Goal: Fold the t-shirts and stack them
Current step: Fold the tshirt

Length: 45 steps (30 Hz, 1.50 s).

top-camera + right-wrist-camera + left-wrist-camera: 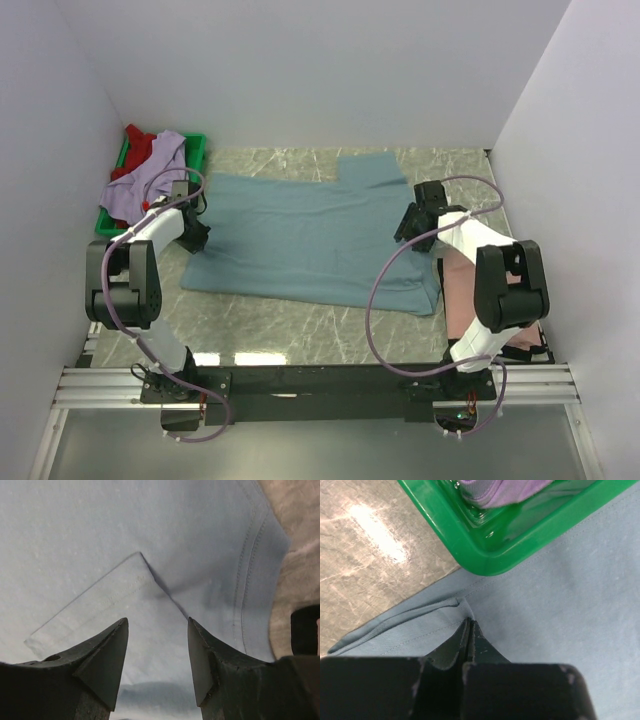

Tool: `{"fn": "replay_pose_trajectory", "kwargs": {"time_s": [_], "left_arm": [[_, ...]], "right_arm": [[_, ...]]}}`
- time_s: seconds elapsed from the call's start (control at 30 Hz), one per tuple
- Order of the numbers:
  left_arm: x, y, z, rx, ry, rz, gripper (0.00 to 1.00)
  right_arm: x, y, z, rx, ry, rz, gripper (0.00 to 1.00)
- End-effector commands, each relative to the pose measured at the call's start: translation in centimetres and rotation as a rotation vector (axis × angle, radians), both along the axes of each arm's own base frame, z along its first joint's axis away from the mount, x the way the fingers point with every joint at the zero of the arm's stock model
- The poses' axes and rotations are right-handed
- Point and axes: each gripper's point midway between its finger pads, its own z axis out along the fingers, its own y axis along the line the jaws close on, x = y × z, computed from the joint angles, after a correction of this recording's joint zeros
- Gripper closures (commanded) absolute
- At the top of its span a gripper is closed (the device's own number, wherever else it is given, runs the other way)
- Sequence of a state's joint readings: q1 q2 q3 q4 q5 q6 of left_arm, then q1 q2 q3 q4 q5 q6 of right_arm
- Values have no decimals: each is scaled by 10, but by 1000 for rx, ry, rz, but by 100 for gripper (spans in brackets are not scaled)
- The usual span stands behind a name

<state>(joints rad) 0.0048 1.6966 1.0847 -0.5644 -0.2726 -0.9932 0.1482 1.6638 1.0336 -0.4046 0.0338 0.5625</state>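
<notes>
The dusty grey-blue t-shirt (310,235) lies spread across the middle of the table. My left gripper (196,234) is at its left edge, shut on a small pinched ridge of the blue cloth (465,605); its tips (469,622) meet there. My right gripper (406,228) is open over the shirt's right side, with blue cloth (150,540) between and below its tips (157,625), near a folded-over hem flap (90,610). The lavender shirt (150,172) and the red shirt (140,140) lie in the tray. The salmon pink shirt (458,290) lies under the right arm.
The green plastic tray (197,150) stands at the back left; its near corner (485,562) is close to my left gripper. White walls enclose the table on three sides. Bare marble table (290,335) shows in front of the shirt.
</notes>
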Motion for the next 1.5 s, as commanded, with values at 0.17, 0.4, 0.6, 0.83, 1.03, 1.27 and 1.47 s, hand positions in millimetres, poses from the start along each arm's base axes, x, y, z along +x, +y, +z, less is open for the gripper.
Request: {"fn": "replay_pose_trajectory", "kwargs": {"time_s": [0.17,0.4,0.6,0.83,1.03,1.27,1.47], "left_arm": [[11,-3,16,-17,-66,-4,99],[12,-4,16,-22,-71,-8,99],[14,-5,16,-23,-74,-10,99],[13,-5,12,-27,-67,-9,99],[13,-5,12,-27,-66,-8,99],[13,-5,16,-23,-75,-10,99],[11,-4,19,-21,-84,-12,99]], "right_arm": [[39,1,8,-34,-74,0,44],[51,4,1,-24,-75,-1,52],[52,5,-6,-27,-63,0,56],[55,9,-10,-18,-52,10,61],[57,13,3,3,-77,18,90],[55,12,33,6,-141,14,100],[49,3,60,-8,-219,-13,100]]}}
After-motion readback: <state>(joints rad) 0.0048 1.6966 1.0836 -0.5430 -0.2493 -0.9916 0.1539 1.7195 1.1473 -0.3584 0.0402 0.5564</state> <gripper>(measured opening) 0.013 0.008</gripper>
